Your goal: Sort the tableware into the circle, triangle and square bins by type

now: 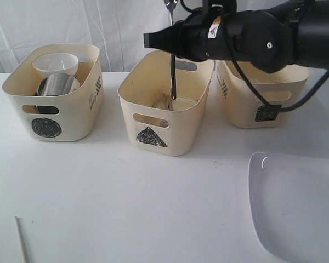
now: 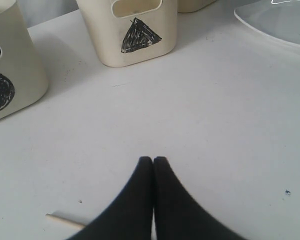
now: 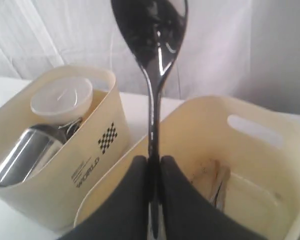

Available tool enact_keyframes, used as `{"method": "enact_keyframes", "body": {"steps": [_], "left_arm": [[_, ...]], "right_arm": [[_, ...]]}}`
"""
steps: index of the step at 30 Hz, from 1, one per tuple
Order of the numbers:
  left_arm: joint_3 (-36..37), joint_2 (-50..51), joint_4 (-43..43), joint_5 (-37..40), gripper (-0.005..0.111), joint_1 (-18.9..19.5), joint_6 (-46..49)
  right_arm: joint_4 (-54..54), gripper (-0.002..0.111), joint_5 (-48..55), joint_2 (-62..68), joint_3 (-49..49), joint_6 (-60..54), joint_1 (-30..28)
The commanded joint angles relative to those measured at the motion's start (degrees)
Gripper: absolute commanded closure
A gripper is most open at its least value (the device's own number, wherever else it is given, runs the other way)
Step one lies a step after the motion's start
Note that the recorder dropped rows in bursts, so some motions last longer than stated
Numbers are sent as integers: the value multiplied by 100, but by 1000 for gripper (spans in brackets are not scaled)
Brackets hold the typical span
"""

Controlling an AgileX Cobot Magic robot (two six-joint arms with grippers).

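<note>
while my right gripper (image 3: 151,165) is clamped on the steel spoon (image 3: 151,55), i'm holding it upright, bowl end up, with the handle tip hanging down inside the triangle bin (image 1: 178,131), the middle tub. some cutlery lies on that tub's floor, too dim for me to name. over on the left, the circle bin (image 1: 77,118) holds the small white bowl (image 1: 55,64) and a steel mug (image 1: 57,86). the square bin (image 1: 238,109) sits on the right, partly hidden by my arm. my left gripper (image 2: 153,161) has its fingers pressed together, empty, low over the table, with one wooden chopstick (image 2: 65,220) just beside it. the large white plate (image 1: 296,208) lies at front right.
</note>
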Motion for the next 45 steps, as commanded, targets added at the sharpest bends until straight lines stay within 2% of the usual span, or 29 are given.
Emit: {"method": "enact_keyframes", "body": {"steps": [1, 7, 11, 13, 17, 25, 29, 35, 38, 42, 45], "left_arm": [[25, -27, -26, 10, 107, -17, 0], [25, -27, -26, 10, 107, -17, 0], [25, -27, -26, 10, 107, -17, 0], [25, -27, -26, 10, 107, -17, 0], [25, -27, -26, 10, 107, -17, 0], [25, -27, -26, 10, 107, -17, 0], [25, -27, -26, 10, 107, -17, 0], [25, -27, -26, 10, 107, -17, 0], [25, -27, -26, 10, 107, -17, 0], [25, -27, -26, 10, 107, -17, 0], [25, -27, -26, 10, 107, -17, 0]], "right_arm": [[-35, 108, -320, 435, -484, -13, -276], [-35, 108, -269, 1552, -1239, -24, -323], [-19, 89, -168, 1880, -1335, -11, -323], [-19, 85, -168, 1894, -1335, -11, -313], [-19, 85, 84, 1802, -1335, -11, -313], [-19, 86, 1456, 1200, -1288, -11, -137], [-19, 86, 1120, 557, -661, -139, 94], [-19, 87, 52, -447, 916, -127, 345], [-19, 93, -596, -937, 1792, -140, 356], [-19, 108, -1499, -1617, 2864, -275, 356], [4, 108, -1904, -1998, 3456, -287, 356]]}}
